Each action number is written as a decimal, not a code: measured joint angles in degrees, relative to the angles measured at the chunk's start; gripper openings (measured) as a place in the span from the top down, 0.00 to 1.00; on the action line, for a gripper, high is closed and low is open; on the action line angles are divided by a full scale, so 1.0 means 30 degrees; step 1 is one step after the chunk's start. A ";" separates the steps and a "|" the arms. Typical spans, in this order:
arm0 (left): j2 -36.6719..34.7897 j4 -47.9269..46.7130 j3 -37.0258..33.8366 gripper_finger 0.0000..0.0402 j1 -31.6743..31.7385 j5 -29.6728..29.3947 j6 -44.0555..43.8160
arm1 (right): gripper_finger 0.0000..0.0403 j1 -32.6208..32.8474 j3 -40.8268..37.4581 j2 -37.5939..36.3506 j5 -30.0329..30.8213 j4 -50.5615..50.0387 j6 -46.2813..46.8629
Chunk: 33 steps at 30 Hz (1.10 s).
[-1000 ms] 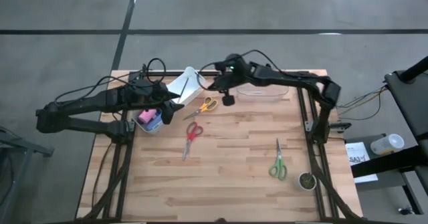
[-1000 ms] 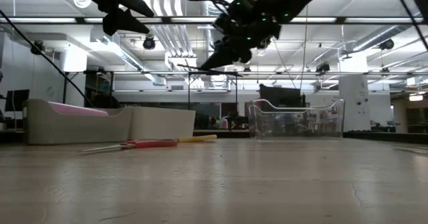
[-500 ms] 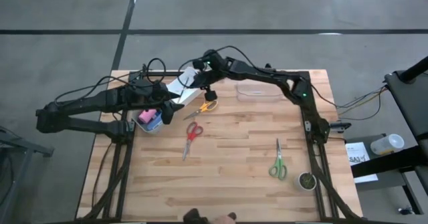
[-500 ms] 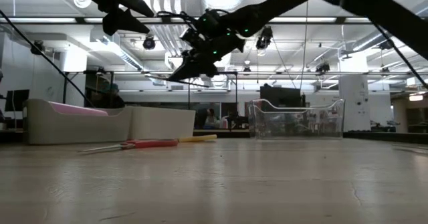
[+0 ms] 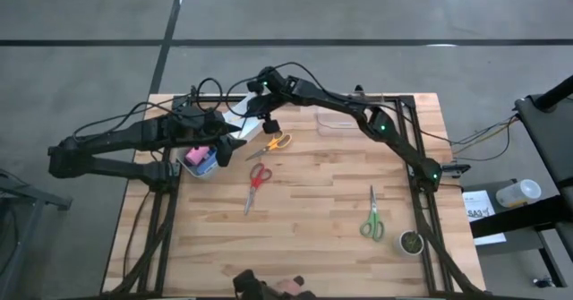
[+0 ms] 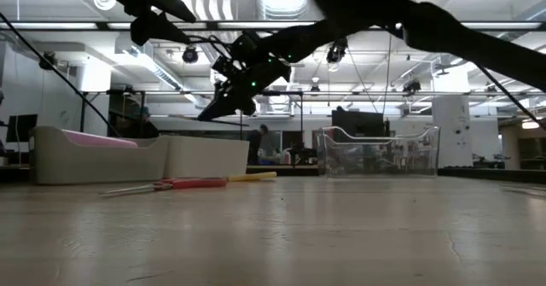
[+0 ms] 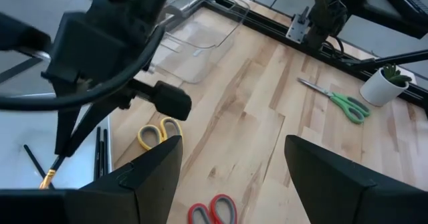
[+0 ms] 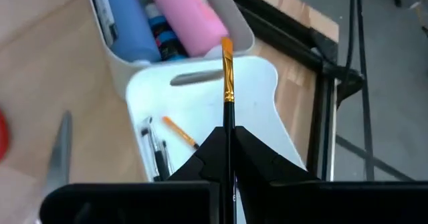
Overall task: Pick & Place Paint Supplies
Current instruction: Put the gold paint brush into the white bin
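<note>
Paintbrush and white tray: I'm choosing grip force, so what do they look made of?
Paintbrush: dark handle, probably painted wood, shiny gold ferrule that looks like metal, orange bristles. White tray: smooth matte white, likely plastic, judging by its rounded moulded edges.

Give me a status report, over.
Right gripper shut on paintbrush, above white tray holding other brushes. Left gripper open, hovering near the bin. Pink bottle already in the bin. Nothing blocking the tray.
</note>
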 joint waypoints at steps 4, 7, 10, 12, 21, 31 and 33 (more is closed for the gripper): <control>0.0002 -0.0005 0.0001 0.32 0.0000 0.0000 0.0000 | 0.96 -0.0073 -0.0080 0.0451 0.0019 0.0010 0.0000; 0.0000 -0.0007 -0.0002 0.32 0.0000 0.0000 0.0000 | 0.96 -0.0173 -0.0094 0.0759 0.0019 0.0110 0.0065; 0.0000 -0.0007 0.0001 0.32 0.0000 0.0000 0.0000 | 0.96 -0.0286 -0.0109 0.1005 0.0016 0.0230 0.0095; 0.0000 -0.0007 -0.0002 0.32 0.0005 0.0000 0.0000 | 0.96 -0.0315 -0.0101 0.1161 0.0013 0.0343 0.0111; 0.0000 -0.0007 0.0001 0.32 0.0007 0.0000 0.0000 | 0.96 -0.0336 -0.0107 0.1463 0.0019 0.0276 0.0657; 0.0000 -0.0007 0.0000 0.32 0.0007 -0.0007 0.0000 | 0.96 -0.0321 -0.0109 0.1462 0.0022 0.0680 -0.0861; 0.0000 -0.0007 0.0000 0.32 0.0007 -0.0007 0.0000 | 0.96 -0.0285 -0.0046 0.1462 0.0005 0.0688 -0.1744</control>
